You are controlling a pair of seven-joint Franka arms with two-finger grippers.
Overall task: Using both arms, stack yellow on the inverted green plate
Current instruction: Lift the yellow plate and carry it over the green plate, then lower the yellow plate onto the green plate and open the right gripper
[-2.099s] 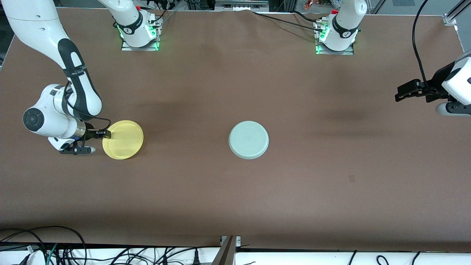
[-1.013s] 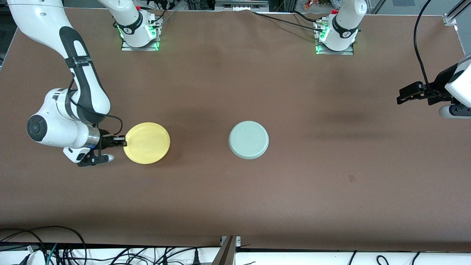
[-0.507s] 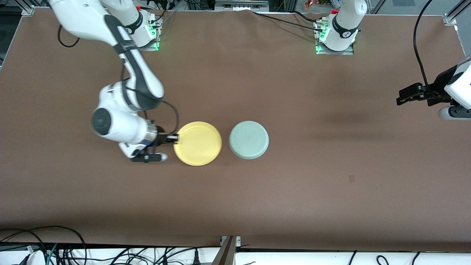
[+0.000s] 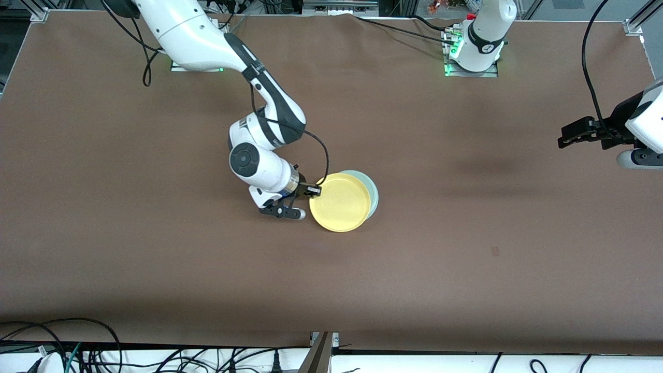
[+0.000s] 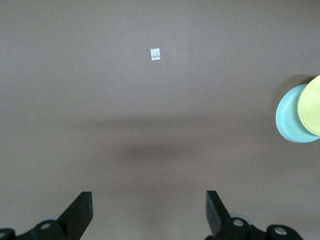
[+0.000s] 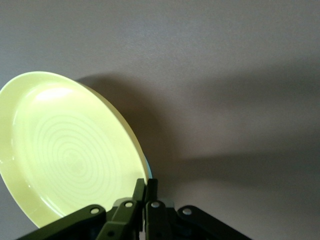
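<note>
At the centre of the front view, one yellow plate [image 4: 340, 202] is held above one green plate [image 4: 374, 196], covering most of it; only a thin mint crescent of the green plate shows at the yellow plate's edge toward the left arm's end of the table. Plate count: two, one of each colour. The green plate rests on the brown table [image 4: 466, 259].

Arm count: two. The right arm [image 4: 207, 36] descends from the upper left of the front view to the frame centre. The right gripper [image 4: 313, 191] is clenched on the rim of the yellow plate at the edge toward the right arm's end of the table. In the right wrist view, the yellow plate [image 6: 70, 150] fills the lower left of the frame, tilted, with its concentric-ringed inner face toward the camera, and the fingers [image 6: 139, 192] pinch its rim at the lower centre.

The left arm [image 4: 642, 124] waits at the right edge of the front view, at mid height. The left gripper [image 5: 149, 212] hangs over bare table with its jaws released and spread wide, holding nothing. In the left wrist view, both plates appear at the right edge of the frame, the yellow plate [image 5: 312, 105] overlapping the green plate [image 5: 289, 122]. One small white mark [image 5: 155, 54] lies on the table in the upper centre of that frame.
</note>
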